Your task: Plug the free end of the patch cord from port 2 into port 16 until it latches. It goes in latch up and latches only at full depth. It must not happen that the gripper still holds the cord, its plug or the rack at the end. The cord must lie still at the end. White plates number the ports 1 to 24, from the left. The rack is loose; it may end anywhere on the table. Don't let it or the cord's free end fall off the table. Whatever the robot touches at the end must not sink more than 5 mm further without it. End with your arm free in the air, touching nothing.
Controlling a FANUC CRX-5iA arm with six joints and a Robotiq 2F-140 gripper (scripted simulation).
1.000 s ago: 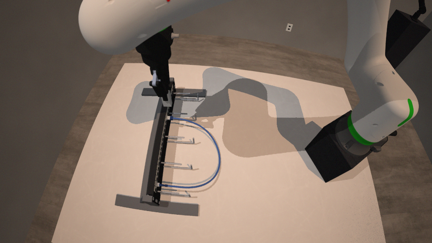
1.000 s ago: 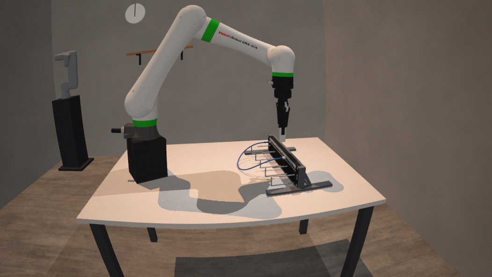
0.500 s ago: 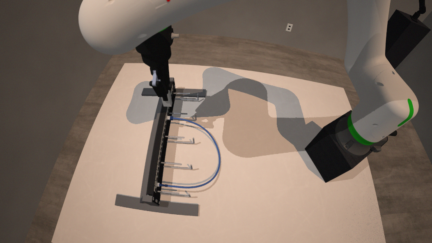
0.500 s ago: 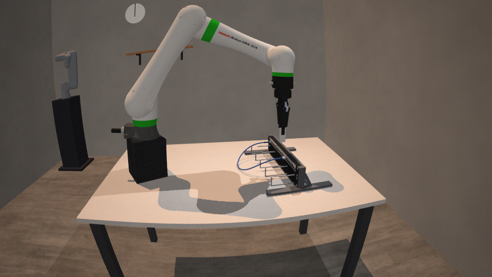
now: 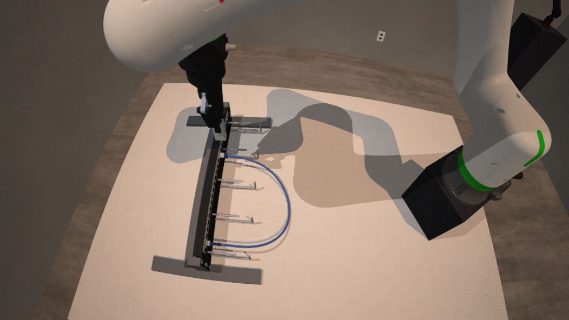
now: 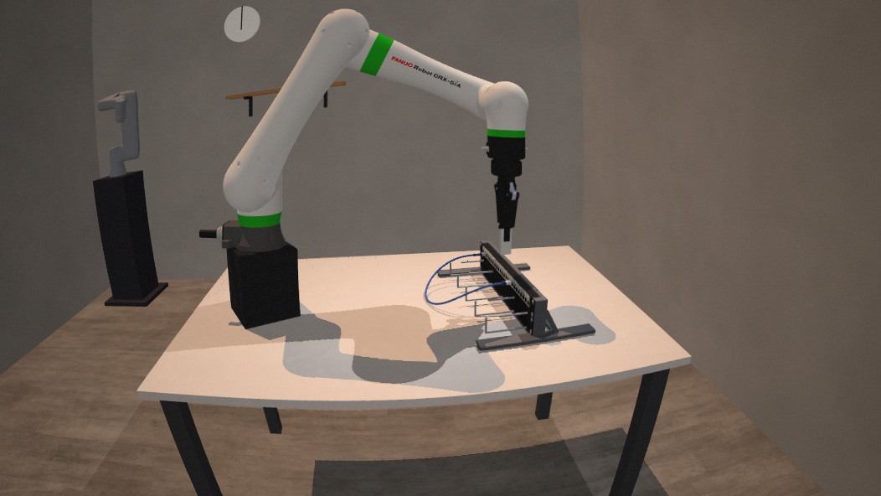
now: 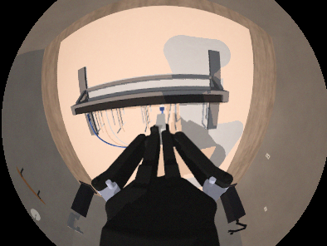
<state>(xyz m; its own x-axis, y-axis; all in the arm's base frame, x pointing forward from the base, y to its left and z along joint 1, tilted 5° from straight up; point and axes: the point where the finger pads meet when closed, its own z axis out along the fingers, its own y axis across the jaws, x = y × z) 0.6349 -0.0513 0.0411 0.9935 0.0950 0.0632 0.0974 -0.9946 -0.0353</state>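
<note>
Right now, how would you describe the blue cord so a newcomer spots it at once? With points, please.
On the pale table point(image 5: 358, 258) point(image 6: 246, 369) stands a long dark rack point(image 5: 198, 199) point(image 6: 538, 320) point(image 7: 145, 100). From its face a blue cord point(image 5: 289, 206) point(image 6: 426, 290) point(image 7: 101, 140) bows out; the neighbouring metal guides are straight-armed and grey.

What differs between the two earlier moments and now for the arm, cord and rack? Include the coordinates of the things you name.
Nothing visibly changed. The gripper point(image 5: 219, 138) point(image 6: 505, 251) point(image 7: 161, 120) hangs in the same spot by the rack point(image 5: 198, 206) point(image 6: 538, 308) point(image 7: 149, 99), and the cord point(image 5: 289, 206) point(image 6: 426, 290) keeps its loop. No grasp or release shows.
</note>
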